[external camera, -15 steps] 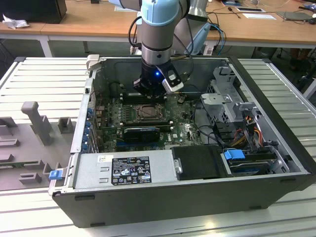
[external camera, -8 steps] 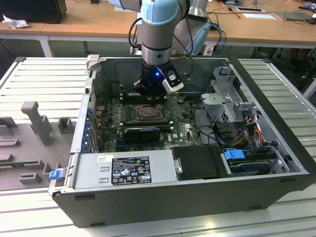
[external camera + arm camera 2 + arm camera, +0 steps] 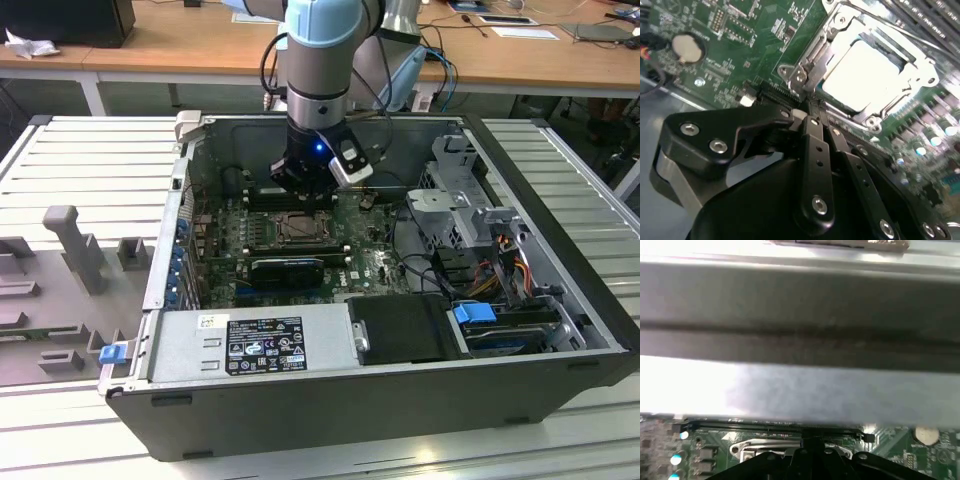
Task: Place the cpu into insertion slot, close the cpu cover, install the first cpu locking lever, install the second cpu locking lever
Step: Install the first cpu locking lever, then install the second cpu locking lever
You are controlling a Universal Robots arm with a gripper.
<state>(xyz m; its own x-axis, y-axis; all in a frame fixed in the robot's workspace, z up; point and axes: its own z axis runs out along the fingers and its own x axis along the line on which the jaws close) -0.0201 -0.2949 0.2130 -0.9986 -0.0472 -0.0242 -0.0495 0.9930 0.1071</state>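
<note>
One robot arm reaches down into an open computer case (image 3: pixel 560 300) that lies on a slatted metal bench, and its gripper (image 3: pixel 305 180) hangs low over the green circuit board (image 3: pixel 370 265), near the middle of the exterior view. In the second wrist view the gripper (image 3: pixel 812 116) fills the lower half of the frame, its two black fingers (image 3: pixel 815 145) drawn together to a narrow point with nothing between them, their tips just beside the near edge of the insertion slot (image 3: pixel 805 65). The cpu (image 3: pixel 865 75) sits in that slot, upper right of the frame, its pale metal top glaring white under the light. The cpu cover (image 3: pixel 912 57) appears to lie down around the chip, a bright metal frame with the chip showing through its window. I cannot make out either locking lever well enough to say whether it is latched. By the look of it the chip is light, stiff and slick on top, with delicate contacts beneath, so it would be gripped only by its opposite edges and kept level. The cover is thin springy sheet metal, best pushed on its frame and never on the chip. In the first wrist view the case wall (image 3: pixel 800 315) spans the top of the frame.
</note>
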